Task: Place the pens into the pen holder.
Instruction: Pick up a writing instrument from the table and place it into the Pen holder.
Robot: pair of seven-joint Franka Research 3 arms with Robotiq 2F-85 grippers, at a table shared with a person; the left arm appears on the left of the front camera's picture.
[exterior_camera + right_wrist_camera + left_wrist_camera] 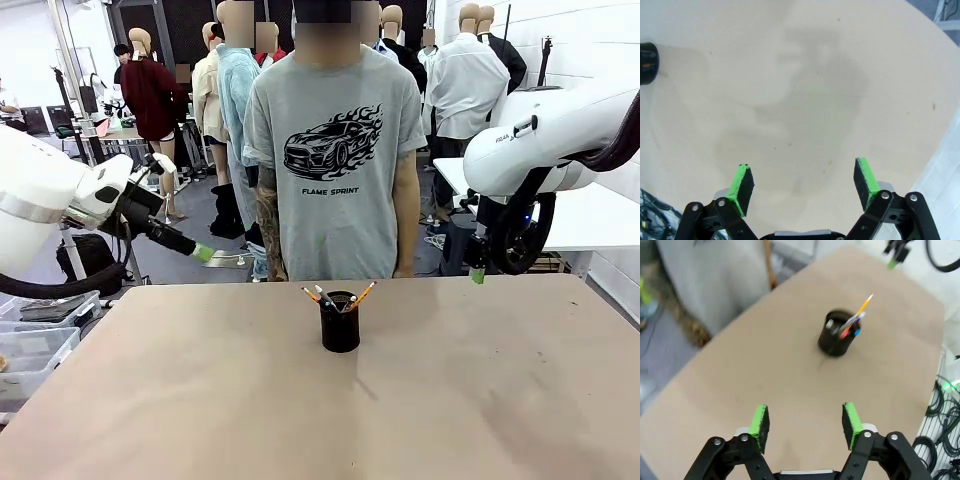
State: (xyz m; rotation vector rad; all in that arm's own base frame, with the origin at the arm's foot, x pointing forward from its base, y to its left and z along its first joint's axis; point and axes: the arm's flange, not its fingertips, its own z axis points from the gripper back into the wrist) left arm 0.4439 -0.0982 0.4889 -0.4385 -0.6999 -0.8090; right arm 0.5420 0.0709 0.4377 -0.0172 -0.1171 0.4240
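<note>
While both are held above the tabletop (pixel 150 400), the left end effector (pixel 806 424) and the right end effector (pixel 804 185) are seen with fingers spread wide and nothing between them. At frame centre in the front view, the pen holder (pixel 340 328) is stood upright, with the pens (pixel 338 296) leaning inside it. Behind it, a person (pixel 335 150) is stood.
</note>
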